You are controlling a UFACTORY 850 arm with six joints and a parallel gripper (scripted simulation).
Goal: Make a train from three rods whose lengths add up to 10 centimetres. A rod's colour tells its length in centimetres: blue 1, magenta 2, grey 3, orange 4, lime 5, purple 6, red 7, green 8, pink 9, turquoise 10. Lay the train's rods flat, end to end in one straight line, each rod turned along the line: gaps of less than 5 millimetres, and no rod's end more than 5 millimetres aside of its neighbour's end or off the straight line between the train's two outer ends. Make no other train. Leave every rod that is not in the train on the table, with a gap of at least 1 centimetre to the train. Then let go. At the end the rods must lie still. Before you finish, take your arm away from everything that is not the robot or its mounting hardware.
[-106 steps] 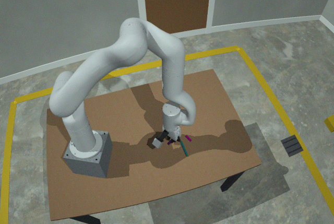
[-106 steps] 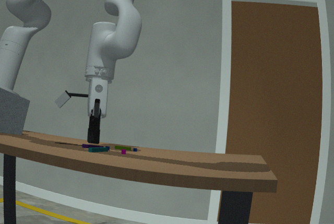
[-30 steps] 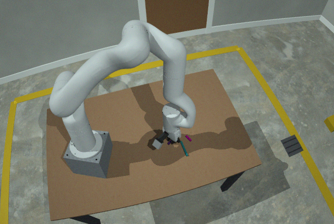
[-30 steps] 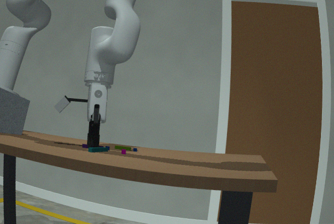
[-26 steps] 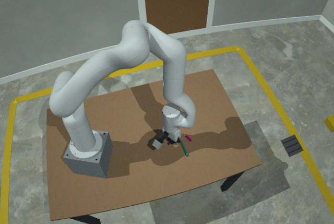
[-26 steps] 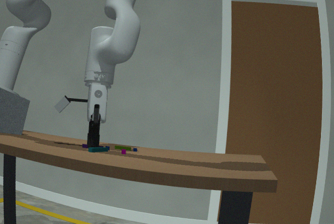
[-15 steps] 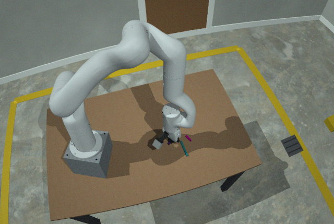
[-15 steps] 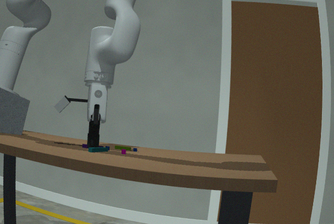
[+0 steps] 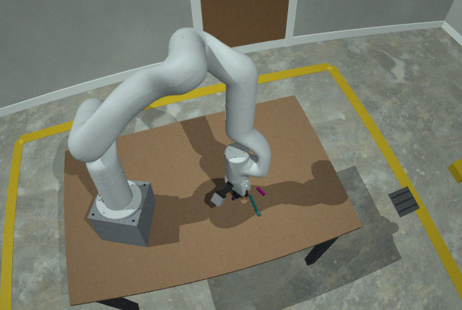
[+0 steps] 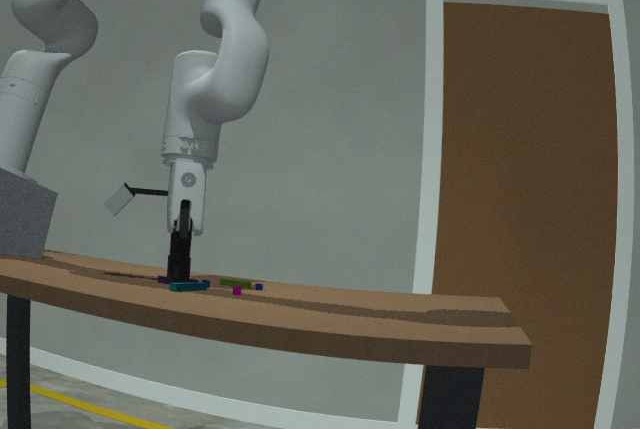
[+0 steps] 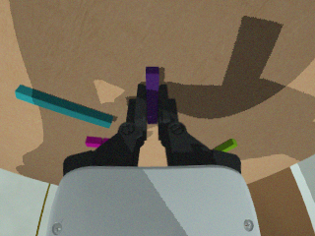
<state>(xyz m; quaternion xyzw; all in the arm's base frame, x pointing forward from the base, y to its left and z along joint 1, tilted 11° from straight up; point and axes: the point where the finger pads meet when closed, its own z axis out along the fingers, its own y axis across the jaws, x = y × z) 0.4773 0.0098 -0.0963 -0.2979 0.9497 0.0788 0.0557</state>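
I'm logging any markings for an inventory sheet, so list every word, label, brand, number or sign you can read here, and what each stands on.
None can be read for certain.
Wrist joint: faint marks near the claw, too blurred to read.
Rods, table and door: no text seen.

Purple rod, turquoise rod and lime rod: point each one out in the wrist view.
Purple rod (image 11: 153,79): wrist view, on the end that sticks out beyond the fingertips.
Turquoise rod (image 11: 64,106): wrist view, near its middle.
Lime rod (image 11: 227,146): wrist view, on the part the hand (image 11: 152,96) leaves uncovered.
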